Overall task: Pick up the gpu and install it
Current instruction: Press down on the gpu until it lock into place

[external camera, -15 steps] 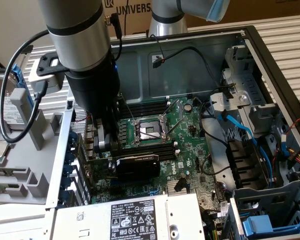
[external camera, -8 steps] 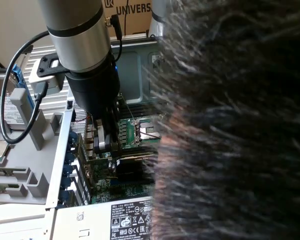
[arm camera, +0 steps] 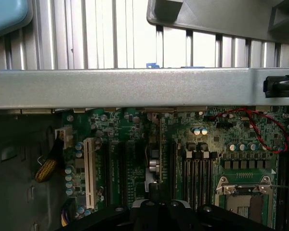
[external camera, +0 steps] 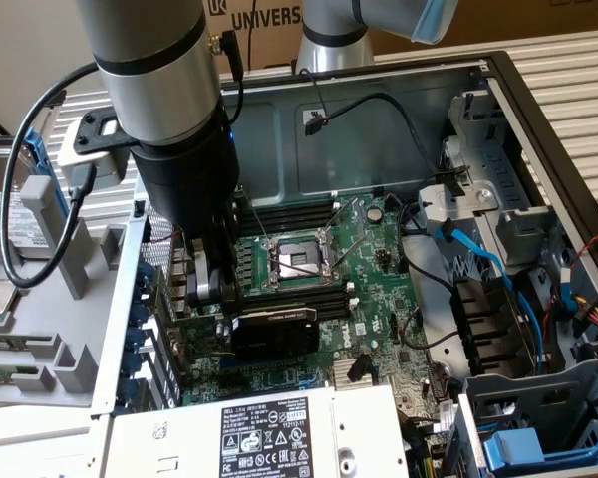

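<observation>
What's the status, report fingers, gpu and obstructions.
Gripper shut, down inside the case over the motherboard. Gpu upright on the board beside the gripper; grip not confirmed. Black cable and blue cables lie clear toward the exterior view's right.

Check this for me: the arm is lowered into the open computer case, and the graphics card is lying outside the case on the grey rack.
Not quite. The arm is lowered into the open computer case, but the graphics card is inside the case, on the motherboard next to the processor socket, not on the grey rack. The exterior view shows this.
</observation>
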{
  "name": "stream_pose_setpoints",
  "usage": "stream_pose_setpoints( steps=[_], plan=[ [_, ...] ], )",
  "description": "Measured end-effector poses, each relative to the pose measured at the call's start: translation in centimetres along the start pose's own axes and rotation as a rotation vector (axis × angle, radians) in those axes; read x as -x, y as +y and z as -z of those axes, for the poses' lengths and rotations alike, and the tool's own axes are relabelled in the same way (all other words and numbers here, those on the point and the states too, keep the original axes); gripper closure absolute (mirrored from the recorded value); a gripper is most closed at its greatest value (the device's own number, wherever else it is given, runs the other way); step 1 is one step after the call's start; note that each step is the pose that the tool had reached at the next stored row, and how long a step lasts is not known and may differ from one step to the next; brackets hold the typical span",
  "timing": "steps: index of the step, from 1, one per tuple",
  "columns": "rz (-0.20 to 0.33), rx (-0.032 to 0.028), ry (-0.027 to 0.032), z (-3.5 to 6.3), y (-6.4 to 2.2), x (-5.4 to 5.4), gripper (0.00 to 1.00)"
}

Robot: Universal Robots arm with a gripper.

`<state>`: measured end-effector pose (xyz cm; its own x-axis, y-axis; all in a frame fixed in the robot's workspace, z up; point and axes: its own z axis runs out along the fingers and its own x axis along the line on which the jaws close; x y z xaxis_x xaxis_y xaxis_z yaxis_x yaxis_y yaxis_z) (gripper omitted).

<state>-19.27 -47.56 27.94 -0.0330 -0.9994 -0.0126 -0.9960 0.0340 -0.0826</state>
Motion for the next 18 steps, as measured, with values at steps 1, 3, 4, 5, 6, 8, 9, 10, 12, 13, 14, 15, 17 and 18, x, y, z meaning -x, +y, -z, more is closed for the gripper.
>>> stream_pose_setpoints(
  steps=[1, 3, 4, 5, 6, 8, 9, 10, 12, 13, 14, 15, 17, 18],
  plan=[
    [0.000, -0.0001, 0.0000, -0.02, 0.00, 0.00, 0.89],
    [0.000, 0.0000, 0.0001, -0.06, 0.01, 0.00, 0.89],
    [0.000, -0.0002, -0.0002, -0.10, 0.01, 0.00, 0.89],
    [0.000, -0.0002, 0.0000, -0.12, 0.01, 0.00, 0.89],
    [0.000, -0.0002, 0.0001, -0.13, 0.01, 0.00, 0.89],
    [0.000, -0.0002, 0.0001, -0.16, 0.01, 0.00, 0.89],
    [0.000, -0.0002, -0.0001, -0.18, 0.01, 0.00, 0.89],
    [0.000, -0.0002, 0.0000, -0.20, 0.01, 0.00, 0.89],
    [0.000, -0.0002, 0.0000, -0.23, 0.02, 0.00, 0.89],
    [0.000, -0.0002, -0.0001, -0.27, 0.01, 0.01, 0.89],
    [0.000, -0.0003, -0.0002, -0.29, 0.02, 0.03, 0.89],
    [0.000, -0.0004, -0.0003, -0.31, 0.03, 0.05, 0.89],
    [0.000, -0.0002, 0.0000, -0.35, 0.04, 0.23, 0.89],
    [0.000, -0.0002, 0.0000, -0.36, 0.04, 0.31, 0.89]
  ],
)
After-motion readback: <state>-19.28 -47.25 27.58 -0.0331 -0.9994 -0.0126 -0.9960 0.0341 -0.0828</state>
